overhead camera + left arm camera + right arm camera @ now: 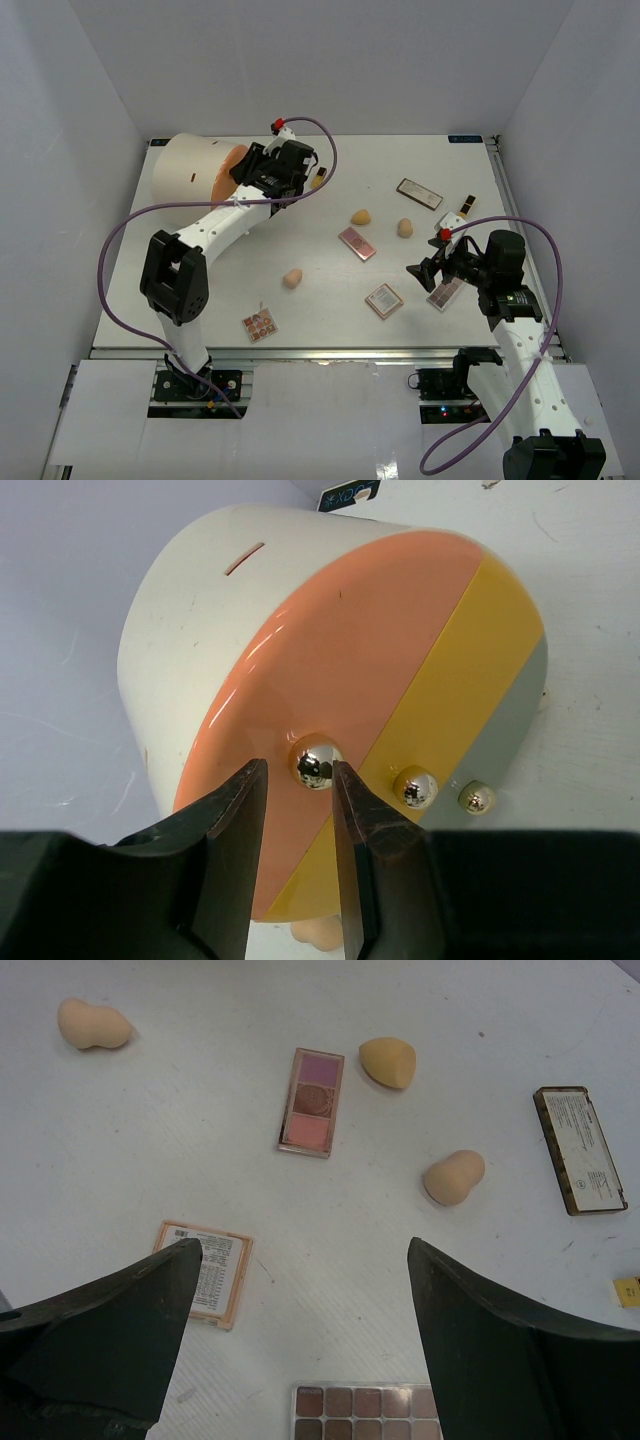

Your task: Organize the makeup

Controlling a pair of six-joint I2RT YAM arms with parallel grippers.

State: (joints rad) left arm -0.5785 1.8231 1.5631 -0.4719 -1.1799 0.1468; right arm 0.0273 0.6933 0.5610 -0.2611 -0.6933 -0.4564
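The left arm (215, 228) reaches diagonally from its base to the far left of the table (330, 330), wrist aimed at the face of a cream cylinder (185, 170) lying on its side. The left gripper (300, 775) holds its black fingers narrowly parted on either side of a chrome ball knob (316, 761) on the glossy orange panel (330, 660); contact with the knob cannot be determined. The right arm (520, 330) is folded near the right edge, with the right gripper (302, 1260) spread wide and nothing between its fingers, directly above a brown-shade palette (365, 1412). The makeup lies scattered on the matte white surface: soft peach sponges (454, 1177), a flat pink palette (311, 1101), a dark case (580, 1149), a lipstick (466, 206) and a small yellow bottle (318, 178) beside the left wrist.
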